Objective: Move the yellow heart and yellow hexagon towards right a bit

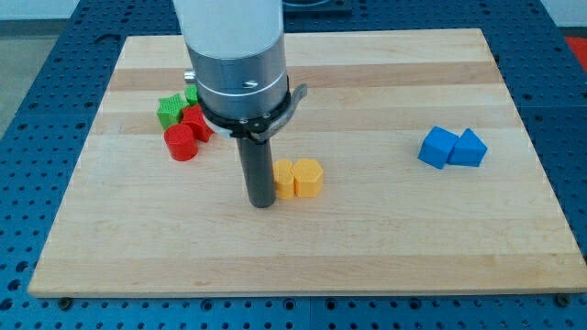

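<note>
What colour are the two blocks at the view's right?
Both blue, seen clearly in the camera view.

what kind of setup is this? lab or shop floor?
Most likely a robotics lab bench. A wooden board rests on a blue perforated table, and small toy blocks, like the yellow pair beside my tip, lie on it.

Light: bright, even, from overhead.
Shadows: soft and short beside the blocks and my tip (262, 203).
Glare: faint sheen on the wooden board (385, 229).
Focus: sharp throughout, no blur.
</note>
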{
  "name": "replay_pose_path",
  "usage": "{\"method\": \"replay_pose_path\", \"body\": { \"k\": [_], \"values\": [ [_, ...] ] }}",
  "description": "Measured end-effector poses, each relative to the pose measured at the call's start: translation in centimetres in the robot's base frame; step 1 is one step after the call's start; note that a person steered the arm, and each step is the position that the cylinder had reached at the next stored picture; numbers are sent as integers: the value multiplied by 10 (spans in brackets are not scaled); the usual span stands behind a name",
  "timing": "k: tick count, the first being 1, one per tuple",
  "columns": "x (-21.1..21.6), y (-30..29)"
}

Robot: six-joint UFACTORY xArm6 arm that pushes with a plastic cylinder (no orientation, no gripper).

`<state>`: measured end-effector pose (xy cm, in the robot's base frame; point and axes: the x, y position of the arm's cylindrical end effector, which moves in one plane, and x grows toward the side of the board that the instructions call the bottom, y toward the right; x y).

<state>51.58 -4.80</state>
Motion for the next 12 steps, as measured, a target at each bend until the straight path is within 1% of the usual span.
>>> {"method": "replay_pose_path", "body": {
  "k": [2, 3, 4, 5, 6, 7, 8, 9, 11, 12],
  "values": [
    [0, 75],
    [3, 96],
    [58, 40],
    [99, -50],
    [85, -83],
    [-35, -82],
    [-39, -82],
    [-40, -51],
    [-39, -37],
    [-39, -5]
  ]
}}
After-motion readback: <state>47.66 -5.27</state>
